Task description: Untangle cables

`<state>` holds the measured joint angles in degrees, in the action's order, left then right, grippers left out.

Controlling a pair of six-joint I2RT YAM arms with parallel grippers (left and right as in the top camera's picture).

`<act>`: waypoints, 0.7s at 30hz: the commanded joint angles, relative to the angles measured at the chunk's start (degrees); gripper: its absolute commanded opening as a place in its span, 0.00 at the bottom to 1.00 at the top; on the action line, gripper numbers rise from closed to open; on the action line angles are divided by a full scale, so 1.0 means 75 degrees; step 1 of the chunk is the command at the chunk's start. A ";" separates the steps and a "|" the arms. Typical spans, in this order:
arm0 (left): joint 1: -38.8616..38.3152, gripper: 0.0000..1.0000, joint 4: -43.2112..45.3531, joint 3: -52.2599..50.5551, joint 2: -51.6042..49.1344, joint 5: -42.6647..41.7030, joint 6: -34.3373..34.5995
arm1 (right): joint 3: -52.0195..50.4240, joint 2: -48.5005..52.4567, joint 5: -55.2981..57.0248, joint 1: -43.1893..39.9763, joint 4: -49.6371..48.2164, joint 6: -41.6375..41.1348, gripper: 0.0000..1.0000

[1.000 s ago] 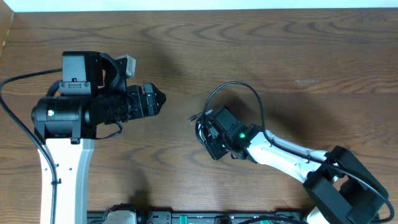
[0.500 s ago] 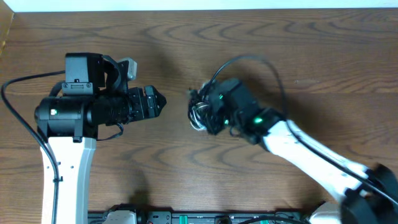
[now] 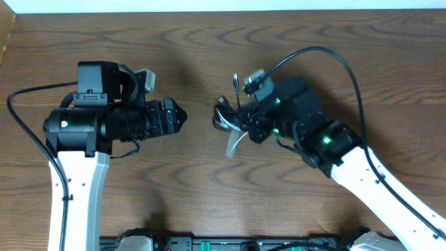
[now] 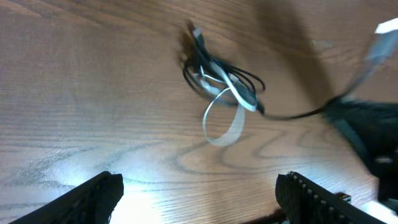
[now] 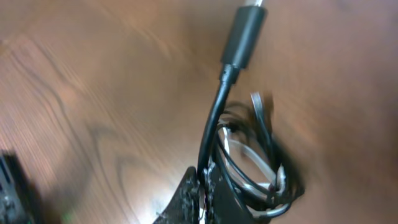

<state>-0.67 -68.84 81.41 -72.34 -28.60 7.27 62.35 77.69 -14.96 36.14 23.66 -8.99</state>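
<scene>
The cables (image 3: 227,120) are a small tangle of thin black cords with one white cord, whose loop (image 3: 233,143) trails below the bundle. My right gripper (image 3: 247,127) is shut on a black cord of this tangle. In the right wrist view the jaws (image 5: 205,186) pinch that cord, and its black plug (image 5: 245,35) points away above the coil (image 5: 258,171). My left gripper (image 3: 180,117) stands open to the left of the tangle, apart from it. In the left wrist view the tangle (image 4: 219,78) lies well beyond the spread fingers (image 4: 93,198).
The brown wooden table (image 3: 209,42) fills the views. A thick black wire (image 3: 327,51) of the right arm arches above its wrist, and another wire (image 3: 21,97) runs off the left arm. The table's far edge runs along the top.
My right arm has swung up and toward the table's far edge, turning its wrist and carrying the tangle with it; the white loop now hangs out. The left arm has barely shifted.
</scene>
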 commanded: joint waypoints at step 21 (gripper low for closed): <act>-0.0009 0.85 0.0134 -0.0035 -0.0044 -0.0041 -0.0079 | 0.0070 0.2973 0.0606 0.0344 0.0545 0.0705 0.58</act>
<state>-0.67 -67.75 81.32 -72.34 -28.60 7.27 62.50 100.03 -11.55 38.54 29.85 -6.28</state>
